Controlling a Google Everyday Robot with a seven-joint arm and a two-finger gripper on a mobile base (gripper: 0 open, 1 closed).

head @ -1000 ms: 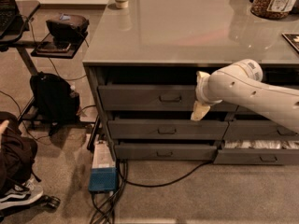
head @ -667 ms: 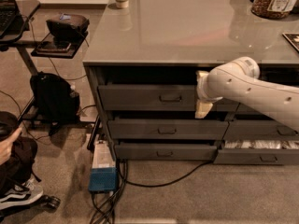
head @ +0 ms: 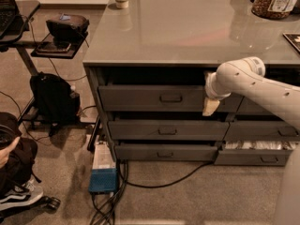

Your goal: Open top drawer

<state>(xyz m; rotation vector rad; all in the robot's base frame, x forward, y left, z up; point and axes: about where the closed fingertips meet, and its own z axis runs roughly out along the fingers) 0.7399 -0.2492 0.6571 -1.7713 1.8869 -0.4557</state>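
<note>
camera view: the gripper (head: 211, 106) hangs at the right end of the top drawer (head: 150, 99), tan tip down against its front and well right of the small central handle (head: 171, 98). it's wide open, and the drawer sits just under the desk (head: 178, 36) edge, barely out if at all. next it likely needs a hold on that front, then a straight pull outward; the blue box (head: 103, 179), cables (head: 154, 184) and backpack (head: 54, 97) lie low and left, seemingly out of the way.
</note>
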